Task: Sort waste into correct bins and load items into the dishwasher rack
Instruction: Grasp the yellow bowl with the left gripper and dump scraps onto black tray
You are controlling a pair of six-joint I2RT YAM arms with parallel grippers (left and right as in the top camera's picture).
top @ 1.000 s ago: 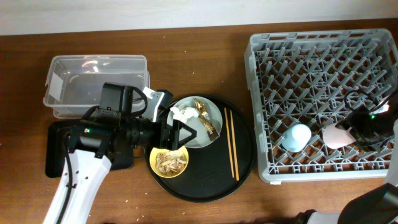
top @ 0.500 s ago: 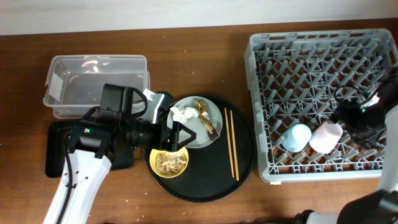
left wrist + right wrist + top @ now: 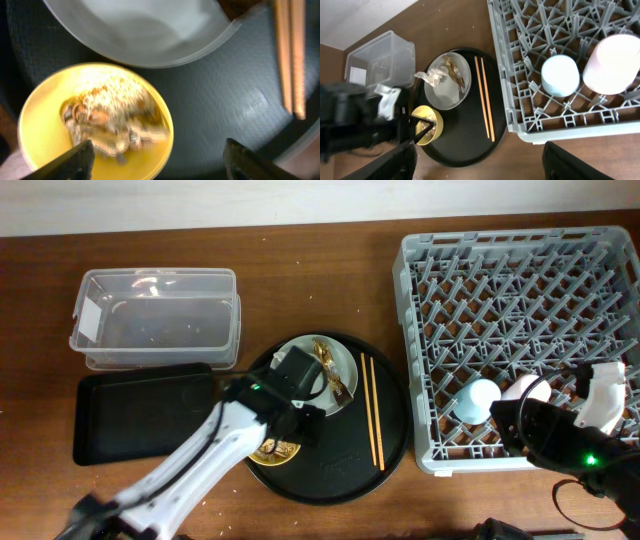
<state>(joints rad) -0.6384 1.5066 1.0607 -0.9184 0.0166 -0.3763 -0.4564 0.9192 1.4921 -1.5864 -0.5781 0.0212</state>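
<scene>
My left gripper (image 3: pixel 288 428) is open low over the yellow bowl (image 3: pixel 45 150) of brownish food scraps (image 3: pixel 110 115); its fingers (image 3: pixel 160 162) straddle the bowl's right half. The grey-green plate (image 3: pixel 340 360) holds the gold wrapper (image 3: pixel 330 365) and the white tissue (image 3: pixel 432 77). The chopsticks (image 3: pixel 370 410) lie right of it. The blue cup (image 3: pixel 477 400) and pink cup (image 3: pixel 525 392) stand mouth-down in the grey rack (image 3: pixel 500 280). My right gripper (image 3: pixel 520 430) is open and empty, raised at the rack's front edge (image 3: pixel 480 165).
Plate, bowl and chopsticks sit on a large round black tray (image 3: pixel 340 470). The clear tub (image 3: pixel 150 320) stands at the back left, with the shallow black rectangular tray (image 3: pixel 140 415) in front of it. My left arm crosses the table's front left.
My left arm came down to the yellow bowl. My right gripper let go of the pink cup in the rack and drew back to the front.
</scene>
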